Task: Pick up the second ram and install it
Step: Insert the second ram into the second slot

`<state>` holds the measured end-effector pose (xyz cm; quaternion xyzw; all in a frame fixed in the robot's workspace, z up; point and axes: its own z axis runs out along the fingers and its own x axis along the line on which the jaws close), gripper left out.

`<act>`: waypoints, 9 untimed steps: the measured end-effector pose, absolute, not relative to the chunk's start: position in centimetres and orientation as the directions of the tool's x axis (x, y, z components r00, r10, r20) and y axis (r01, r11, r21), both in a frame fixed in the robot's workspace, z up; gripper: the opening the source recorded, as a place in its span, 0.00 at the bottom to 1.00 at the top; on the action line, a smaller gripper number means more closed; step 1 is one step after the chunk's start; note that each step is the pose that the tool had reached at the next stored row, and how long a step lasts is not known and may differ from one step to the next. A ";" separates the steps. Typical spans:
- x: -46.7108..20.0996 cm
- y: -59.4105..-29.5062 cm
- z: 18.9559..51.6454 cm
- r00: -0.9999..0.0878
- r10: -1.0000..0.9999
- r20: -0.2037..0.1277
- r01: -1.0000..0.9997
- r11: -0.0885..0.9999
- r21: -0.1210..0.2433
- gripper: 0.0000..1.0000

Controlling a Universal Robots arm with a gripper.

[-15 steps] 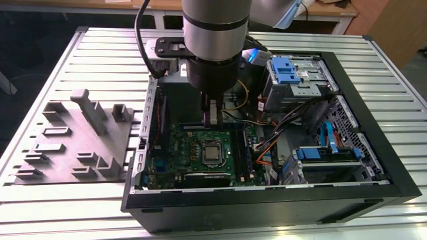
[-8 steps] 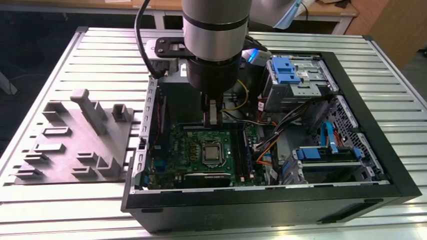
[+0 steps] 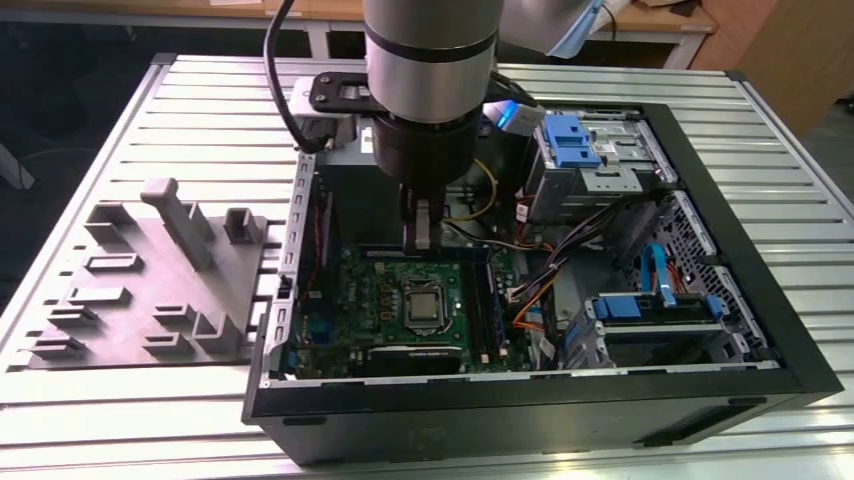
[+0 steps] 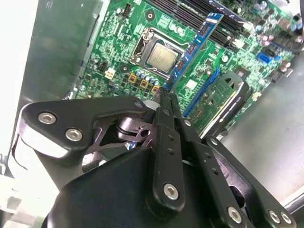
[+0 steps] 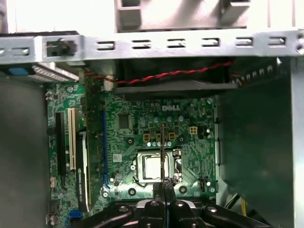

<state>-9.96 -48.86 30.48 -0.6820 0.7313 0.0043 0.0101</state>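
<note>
**Item: second ram in the gripper, over the motherboard inside an open computer case**

**Tool.** The gripper (image 4: pixel 167 96) has its two black fingers closed tight on the middle of the second ram (image 4: pixel 195 43). Nothing else is in its grasp.

**Task piece.** The second ram is a thin blue-green strip with dark chips. It juts out from the fingertips, clear of the board below. In the second wrist view it crosses beside the processor (image 4: pixel 160 56), and one end points toward the long black memory slots (image 4: pixel 183 12). In the first wrist view it shows edge-on as a narrow dark line over the processor socket. Whether either end touches anything cannot be told.

**Setting.** The arm reaches down into the computer case (image 3: pixel 747 290), which lies on a slatted table (image 3: pixel 120 130). The gripper hangs above the upper part of the motherboard (image 3: pixel 344 300).

**Edges and room.**
- A slotted metal rail (image 5: pixel 175 43) spans one end of the bay, with a red-and-black cable (image 5: pixel 166 75) just under it.
- A bare sheet-metal wall (image 4: pixel 61 42) stands close along one side of the board.
- An expansion card (image 4: pixel 223 97) stands upright on the board, near the strip but apart from it.
- Drive cages (image 3: pixel 587 150) and loose cables (image 3: pixel 534 295) crowd the exterior view's right.
- The board around the processor lies flat and open.

**Outside the case.** A grey fixture (image 3: pixel 147 290) sits on the table at the exterior view's left, well apart from the gripper.
</note>
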 end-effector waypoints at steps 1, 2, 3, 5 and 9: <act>-10.0 -48.9 30.5 -0.089 -0.996 -0.021 -0.996 0.089 -0.008 0.11; -10.0 -48.9 30.4 -0.107 -0.994 -0.021 -0.994 0.107 -0.008 0.11; -10.0 -48.9 30.4 -0.125 -0.992 -0.021 -0.992 0.125 -0.008 0.11; -10.0 -48.9 30.4 -0.160 -0.987 -0.021 -0.987 0.161 -0.008 0.11; -10.0 -48.9 30.3 -0.232 -0.973 -0.021 -0.973 0.232 -0.008 0.11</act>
